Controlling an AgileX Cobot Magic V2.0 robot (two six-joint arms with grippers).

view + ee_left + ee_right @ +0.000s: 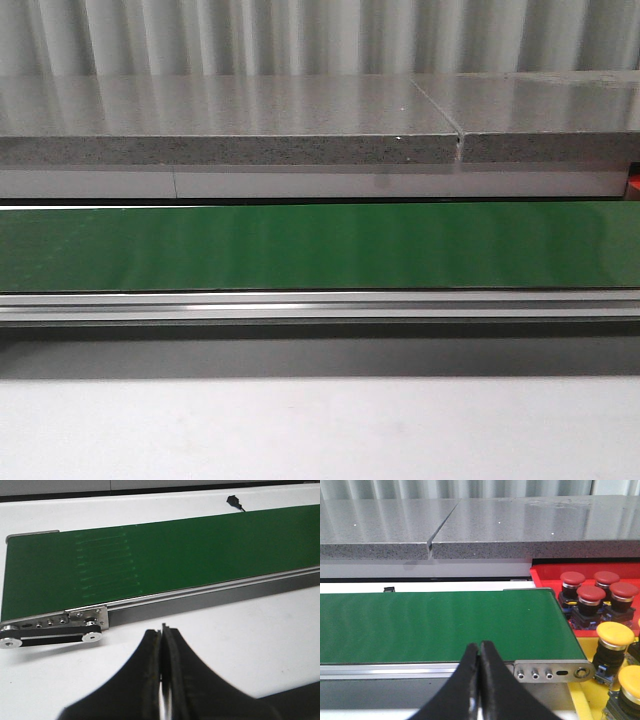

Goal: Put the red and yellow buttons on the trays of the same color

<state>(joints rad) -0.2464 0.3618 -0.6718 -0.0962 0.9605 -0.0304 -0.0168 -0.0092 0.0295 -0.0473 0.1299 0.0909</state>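
Conveyor first: front view shows a long green conveyor belt [320,245] in an aluminium frame running across the white table [320,430], a grey speckled stone counter [230,135] behind it, nothing on the belt, no arm or gripper in sight here. Left wrist view: left gripper [162,635] hangs above the white table just beside the belt's roller end, black fingers pressed together, nothing between them; belt surface bare, a small black cable plug [234,501] lies on the table beyond the belt. Right wrist view: right gripper [479,652] sits over the near rail at the belt's other end, its black fingers likewise closed tight and empty. Just past that end sits a red plastic tray [545,575] with four red mushroom-head push buttons [592,597] standing in it, and nearer the camera a yellow plastic tray [580,695] with yellow mushroom-head push buttons [615,642], two clearly visible, upright on black bases. Colours match trays for everything visible. Judgement: waiting step, both arms parked, no button on the belt to pick; cannot tell how many remain. Next move would call for a button arriving on the belt, then opening the fingers wide enough for the cap, gripping it and carrying it to the same-colour tray without knocking those already standing there.
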